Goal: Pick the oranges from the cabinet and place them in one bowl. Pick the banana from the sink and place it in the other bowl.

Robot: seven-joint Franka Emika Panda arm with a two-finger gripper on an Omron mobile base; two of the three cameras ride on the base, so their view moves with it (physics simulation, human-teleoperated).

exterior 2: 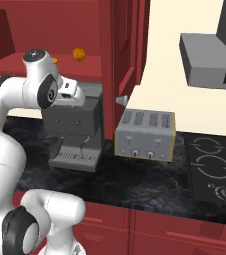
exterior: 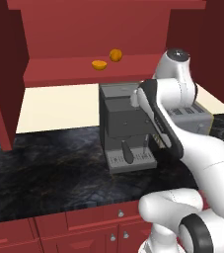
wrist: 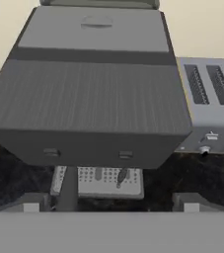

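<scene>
The dark red cabinet (exterior: 59,71) stands open above the counter. On its shelf lie two oranges: a flatter one (exterior: 99,64) and a round one (exterior: 115,55) just behind it to the right. In the right base view the round orange (exterior 2: 77,54) shows beside the cabinet door (exterior 2: 118,45), and the other orange (exterior 2: 54,60) peeks out behind my arm. My gripper (wrist: 111,203) is open and empty. It hovers in front of a grey coffee machine (wrist: 93,89), below the shelf and to the right of the oranges. The banana, the sink and both bowls are out of view.
The coffee machine (exterior: 126,123) stands on the dark stone counter (exterior: 44,168), directly under the shelf. To its right are a silver toaster (exterior 2: 145,133), a black cooktop (exterior 2: 216,167) and a grey hood (exterior 2: 209,64). An open cabinet door (exterior: 5,79) hangs at the left.
</scene>
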